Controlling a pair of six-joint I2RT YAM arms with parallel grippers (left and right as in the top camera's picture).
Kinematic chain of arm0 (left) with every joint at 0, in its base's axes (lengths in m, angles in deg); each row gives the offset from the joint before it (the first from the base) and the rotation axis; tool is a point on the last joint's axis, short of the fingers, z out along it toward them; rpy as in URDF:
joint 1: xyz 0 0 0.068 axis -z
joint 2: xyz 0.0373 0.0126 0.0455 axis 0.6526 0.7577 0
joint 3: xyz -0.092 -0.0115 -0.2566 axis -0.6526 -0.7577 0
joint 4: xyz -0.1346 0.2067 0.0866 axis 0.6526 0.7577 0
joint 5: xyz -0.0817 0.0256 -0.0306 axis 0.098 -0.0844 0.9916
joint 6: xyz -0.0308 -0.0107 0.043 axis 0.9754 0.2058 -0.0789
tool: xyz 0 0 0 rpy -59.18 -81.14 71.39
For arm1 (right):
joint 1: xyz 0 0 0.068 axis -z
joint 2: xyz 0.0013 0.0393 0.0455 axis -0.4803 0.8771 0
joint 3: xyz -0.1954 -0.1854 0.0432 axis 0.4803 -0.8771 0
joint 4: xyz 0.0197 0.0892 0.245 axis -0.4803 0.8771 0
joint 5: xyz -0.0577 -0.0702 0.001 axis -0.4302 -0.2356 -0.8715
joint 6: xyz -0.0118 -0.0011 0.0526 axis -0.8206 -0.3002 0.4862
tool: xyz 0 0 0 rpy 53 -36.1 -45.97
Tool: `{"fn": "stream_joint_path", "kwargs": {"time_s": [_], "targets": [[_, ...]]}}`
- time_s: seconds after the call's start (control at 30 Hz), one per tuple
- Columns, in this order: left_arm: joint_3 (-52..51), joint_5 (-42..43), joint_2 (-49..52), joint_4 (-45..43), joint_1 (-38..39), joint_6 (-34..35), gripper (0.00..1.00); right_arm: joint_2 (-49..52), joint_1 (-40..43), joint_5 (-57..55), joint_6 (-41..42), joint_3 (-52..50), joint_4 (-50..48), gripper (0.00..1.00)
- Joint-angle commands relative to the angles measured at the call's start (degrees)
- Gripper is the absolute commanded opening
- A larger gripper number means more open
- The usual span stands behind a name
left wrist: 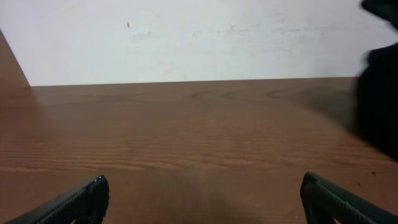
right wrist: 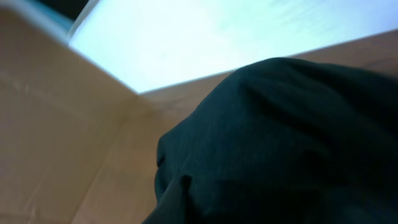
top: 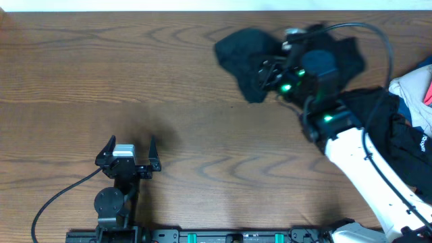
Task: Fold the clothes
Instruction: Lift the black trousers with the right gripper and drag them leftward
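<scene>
A crumpled black garment (top: pixel 241 48) hangs above the far middle of the table. My right gripper (top: pixel 268 71) is pressed into its right side and shut on the cloth. In the right wrist view that black garment (right wrist: pixel 280 137) fills most of the picture and hides the fingers. More clothes are heaped at the right edge: black fabric with a small white mark (top: pixel 398 138) and a whitish piece with pink and blue (top: pixel 413 88). My left gripper (top: pixel 128 152) stands open near the front left, far from the clothes, with nothing between its fingertips (left wrist: pixel 93 194).
The right arm's white link (top: pixel 368 169) runs diagonally from the front right corner toward the garment, its cable (top: pixel 378 40) arching above. A pale wall (left wrist: pixel 199 37) borders the table's far edge. A dark shape (left wrist: pixel 379 93) shows at the right of the left wrist view.
</scene>
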Motion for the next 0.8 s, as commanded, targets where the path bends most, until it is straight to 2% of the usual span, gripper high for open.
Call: {"fn": "stream_joint_path", "kwargs": {"time_s": [0.0,0.03,0.1,0.33,0.53,0.77], "targets": [[-0.87,0.83,-0.04,2.10,-0.28,-0.57,0.98,1.40,-3.58,-3.82,-0.22,1.44,-0.98,0.09],[-0.87,0.83,-0.04,2.10,-0.28,-0.57,0.98,2.12,-4.44,-3.80,-0.24,1.44,-1.18,0.16],[-0.87,0.83,-0.04,2.10,-0.28,-0.57,0.98,3.80,-5.79,-3.96,-0.61,1.44,-1.42,0.38],[-0.87,0.81,-0.04,2.10,-0.28,-0.57,0.98,6.08,-6.10,-4.13,-11.78,1.46,-2.16,0.77],[-0.87,0.83,-0.04,2.10,-0.28,-0.57,0.98,3.37,-2.32,-15.10,-15.39,3.98,6.49,0.89],[-0.87,0.83,-0.04,2.10,-0.28,-0.57,0.98,3.08,12.70,-19.45,-20.44,6.32,17.77,0.95]]}}
